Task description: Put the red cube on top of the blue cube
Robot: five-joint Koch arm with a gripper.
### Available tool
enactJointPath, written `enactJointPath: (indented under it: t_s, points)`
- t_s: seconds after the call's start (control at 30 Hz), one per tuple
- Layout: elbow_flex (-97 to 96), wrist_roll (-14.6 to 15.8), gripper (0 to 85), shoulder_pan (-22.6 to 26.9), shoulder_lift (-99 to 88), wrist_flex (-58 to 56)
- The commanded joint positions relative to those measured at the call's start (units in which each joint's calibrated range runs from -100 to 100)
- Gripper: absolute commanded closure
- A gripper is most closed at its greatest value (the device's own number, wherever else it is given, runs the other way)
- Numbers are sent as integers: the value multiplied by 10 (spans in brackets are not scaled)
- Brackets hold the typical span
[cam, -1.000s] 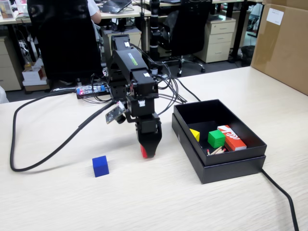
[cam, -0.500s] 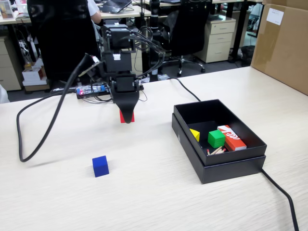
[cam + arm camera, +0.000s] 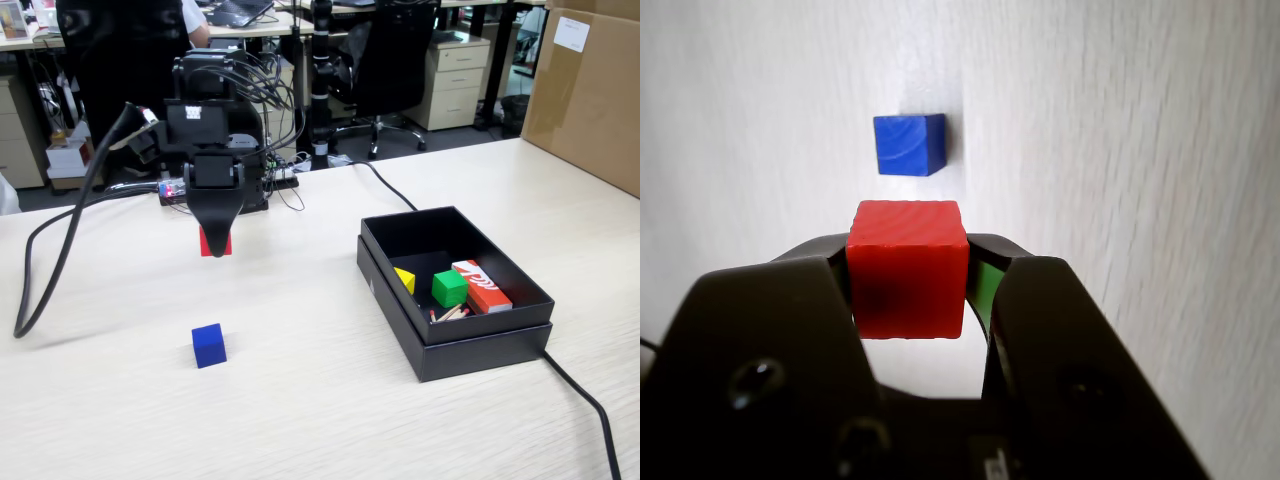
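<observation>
My gripper [image 3: 216, 240] is shut on the red cube [image 3: 215, 243] and holds it in the air above the table. In the wrist view the red cube [image 3: 907, 268] sits clamped between the two black jaws of my gripper [image 3: 908, 262]. The blue cube [image 3: 209, 345] rests on the table, nearer the camera than the gripper in the fixed view. In the wrist view the blue cube [image 3: 909, 144] lies just beyond the red cube, apart from it.
A black open box [image 3: 462, 345] stands at the right with a green cube [image 3: 449, 288], a yellow piece [image 3: 404, 279] and a red-orange box [image 3: 481, 285] inside. A black cable [image 3: 585, 405] runs past the box. A cardboard box [image 3: 588, 90] stands at the far right.
</observation>
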Motion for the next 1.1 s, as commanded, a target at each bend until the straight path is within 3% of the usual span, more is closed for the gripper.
enactJointPath:
  t_s: [0.0, 0.3, 1.07]
  points:
    - [73, -12, 846, -3, 15, 31]
    - [135, -31, 846, -5, 128, 62]
    - [121, -29, 846, -15, 222, 94]
